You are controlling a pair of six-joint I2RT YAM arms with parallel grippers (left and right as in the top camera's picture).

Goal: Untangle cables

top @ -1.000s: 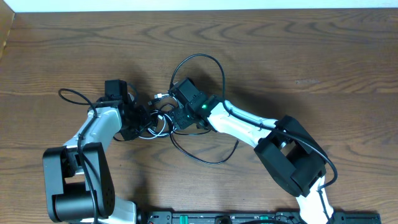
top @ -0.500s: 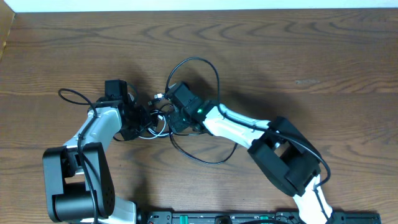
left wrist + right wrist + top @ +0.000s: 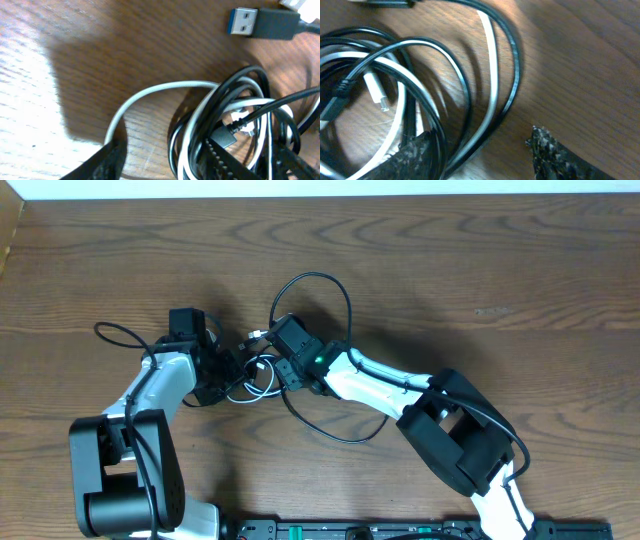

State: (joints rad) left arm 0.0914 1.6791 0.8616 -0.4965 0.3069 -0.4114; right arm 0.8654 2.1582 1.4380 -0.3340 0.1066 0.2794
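Observation:
The cables (image 3: 256,377) lie in a knot on the wooden table between my two grippers. One black cable loops away to the far side (image 3: 315,277), another curves toward the near side (image 3: 345,438). My left gripper (image 3: 232,372) is at the knot's left, open; in the left wrist view black and white strands (image 3: 200,125) pass between its fingers (image 3: 107,160). A blue-tongued USB plug (image 3: 260,22) lies beyond. My right gripper (image 3: 281,370) is at the knot's right, open (image 3: 479,135), with a black and a white strand (image 3: 490,100) running between its fingertips beside the left one (image 3: 415,155).
The left arm's own black wire (image 3: 112,330) arcs out to the left of the arm. A white cable plug (image 3: 376,92) and a black plug (image 3: 335,102) lie inside the coils. The table's far edge (image 3: 320,194) runs along the top.
My right gripper has shifted slightly left into the knot and its jaws have narrowed. The black loops have shifted a little with it. The left arm has barely moved.

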